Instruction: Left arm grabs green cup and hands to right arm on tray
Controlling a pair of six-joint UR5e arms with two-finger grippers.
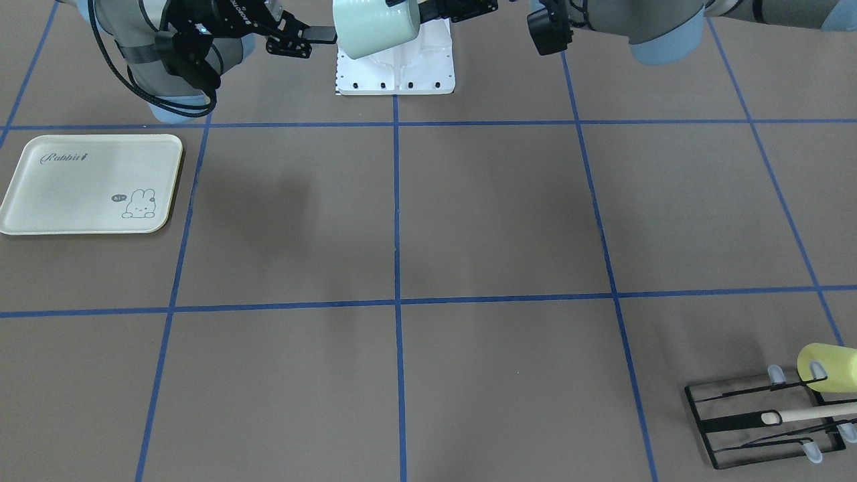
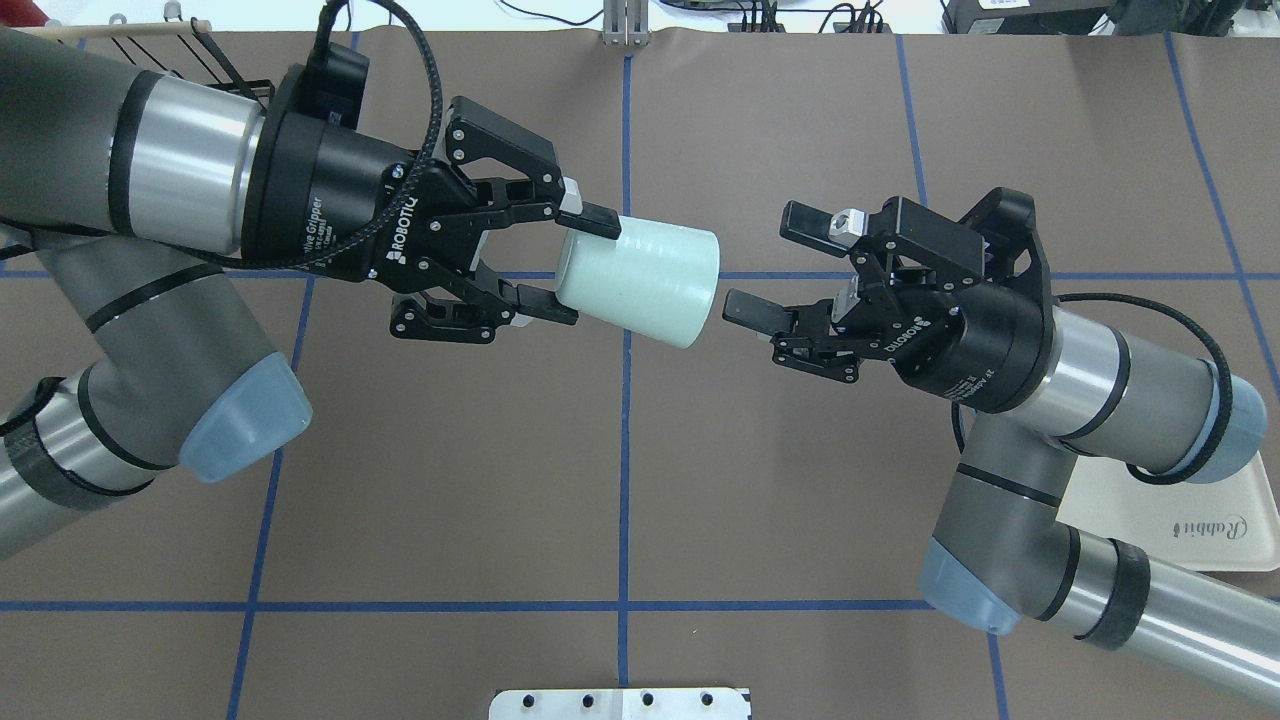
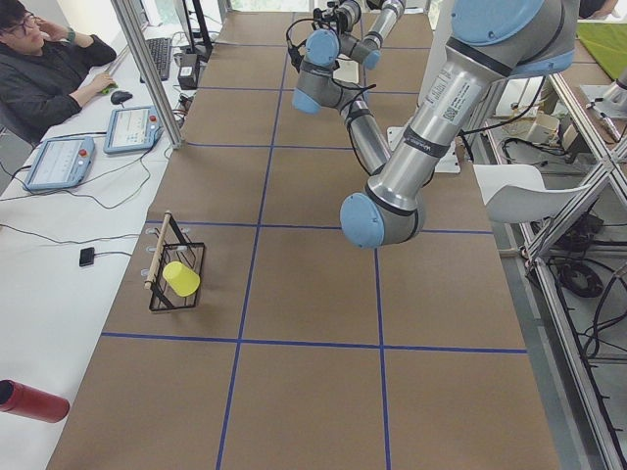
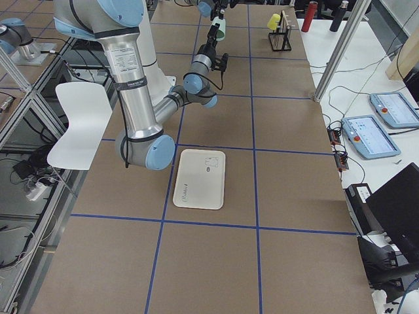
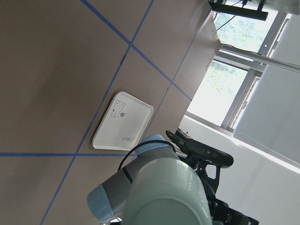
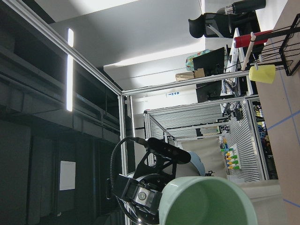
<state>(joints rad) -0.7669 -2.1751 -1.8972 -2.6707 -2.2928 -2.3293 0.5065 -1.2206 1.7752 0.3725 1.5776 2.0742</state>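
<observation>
Brown table [image 2: 620, 470], left arm [image 2: 185, 170] holds green cup [image 2: 640, 280] sideways

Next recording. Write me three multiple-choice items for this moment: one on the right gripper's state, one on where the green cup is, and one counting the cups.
1. The right gripper has its jaws:
A. open, short of the green cup
B. shut on it
C. shut on nothing

2. The green cup is:
A. set down flat
B. in mid-air, in the left gripper
C. gripped by both arms

3. Cups in view:
A. one
B. two
C. three

Answers:
1 A: the overhead view shows a gap between the spread jaws and the cup's mouth.
2 B: the left jaws clamp its base end above the table.
3 B: the green one, plus the yellow cup on the wire rack.
</observation>
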